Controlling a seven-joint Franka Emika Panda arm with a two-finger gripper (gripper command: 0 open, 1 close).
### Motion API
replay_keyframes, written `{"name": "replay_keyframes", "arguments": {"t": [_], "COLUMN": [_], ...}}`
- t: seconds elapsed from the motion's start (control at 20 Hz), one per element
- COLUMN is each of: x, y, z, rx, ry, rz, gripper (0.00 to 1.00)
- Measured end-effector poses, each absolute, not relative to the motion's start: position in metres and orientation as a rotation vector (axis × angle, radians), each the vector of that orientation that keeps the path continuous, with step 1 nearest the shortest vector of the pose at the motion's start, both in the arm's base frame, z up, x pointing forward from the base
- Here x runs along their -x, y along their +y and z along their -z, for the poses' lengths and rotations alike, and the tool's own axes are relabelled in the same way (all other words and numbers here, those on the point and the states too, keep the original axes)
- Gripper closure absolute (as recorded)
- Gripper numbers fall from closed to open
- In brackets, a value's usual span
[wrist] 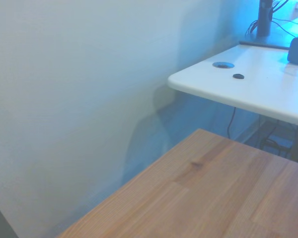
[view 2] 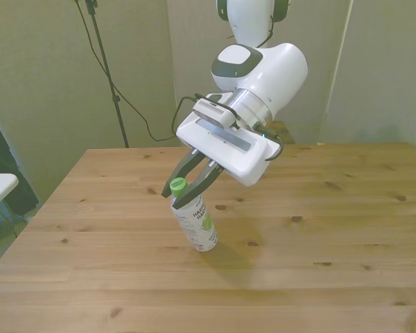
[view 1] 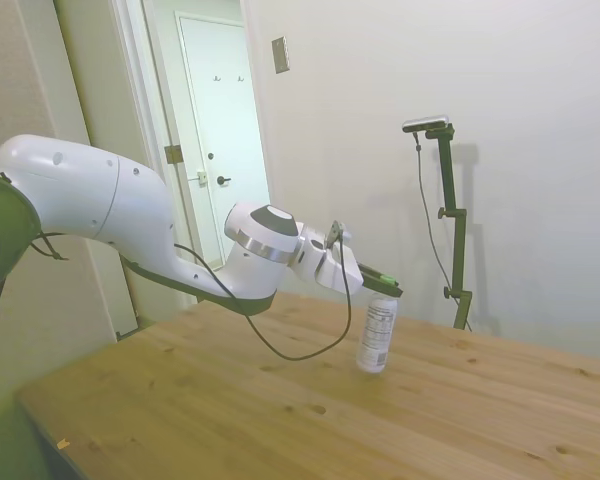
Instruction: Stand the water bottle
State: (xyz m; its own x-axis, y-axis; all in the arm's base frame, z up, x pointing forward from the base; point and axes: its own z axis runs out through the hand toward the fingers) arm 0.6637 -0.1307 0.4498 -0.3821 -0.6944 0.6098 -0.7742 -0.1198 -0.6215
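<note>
- The water bottle (view 2: 196, 220) stands tilted on the wooden table (view 2: 319, 229), base down, its green cap (view 2: 177, 185) leaning toward the front view's left.
- The gripper (view 2: 191, 182) is clamped on the bottle's neck, a finger on each side.
- A white desk (wrist: 248, 84) sits just beyond the table's corner.
- A black cable (view 1: 300, 340) droops under the arm, left of the bottle in the side view.

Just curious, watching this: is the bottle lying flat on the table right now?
No. The water bottle is tilted with its base on the table, the gripper holding its green cap end.
</note>
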Motion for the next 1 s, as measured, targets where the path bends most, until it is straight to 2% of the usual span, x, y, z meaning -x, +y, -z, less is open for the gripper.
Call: {"name": "replay_keyframes", "arguments": {"t": [0.25,0.3,1.0], "x": [-0.668,-0.668,-0.669], "y": [-0.129,-0.129,-0.125], "z": [-0.436,-0.435,-0.433], "rx": [-1.676,-1.675,-1.674], "ry": [-2.012,-2.010,-1.993], "rz": [-1.538,-1.537,-1.533], "gripper": [1.00,0.00,0.00]}}
